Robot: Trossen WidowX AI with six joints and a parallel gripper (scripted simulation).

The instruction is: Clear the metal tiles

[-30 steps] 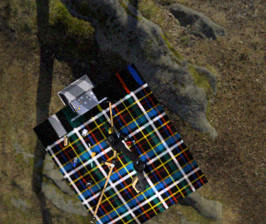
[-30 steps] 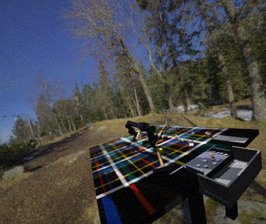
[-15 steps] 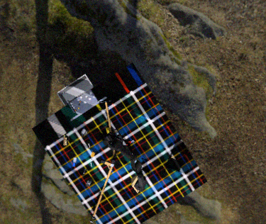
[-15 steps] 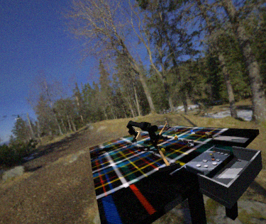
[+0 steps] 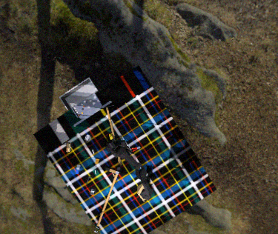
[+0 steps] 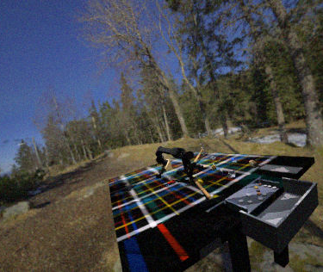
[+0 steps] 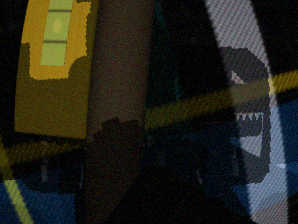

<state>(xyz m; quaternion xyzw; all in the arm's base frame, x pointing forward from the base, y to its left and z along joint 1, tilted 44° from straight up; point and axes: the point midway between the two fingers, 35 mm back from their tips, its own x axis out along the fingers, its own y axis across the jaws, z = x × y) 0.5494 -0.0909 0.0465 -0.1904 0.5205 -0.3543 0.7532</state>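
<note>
My gripper [image 5: 112,142] [image 6: 190,174] is shut on the scraper's handle over the patterned table. The wooden scraper handle [image 5: 110,122] [image 6: 201,188] [image 7: 120,65] runs from the gripper towards the steel bench plate; its far end is near the plate's table-side edge, and the blade is not clear. Several small tiles [image 6: 260,198] lie scattered on the steel plate [image 5: 90,112] [image 6: 238,194]. The grey catch box [image 6: 301,207] adjoins the plate's far side; its low inner floor is partly hidden. The fingertips are lost in shadow in the wrist view.
A yellow block [image 5: 111,136] [image 7: 50,100] with a green window is beside the handle. Another long wooden tool [image 5: 107,200] lies on the table. A red item [image 5: 135,149], a wooden block [image 5: 68,146] and several small things lie around. A grey strip [image 5: 94,113] runs along the plate's near side.
</note>
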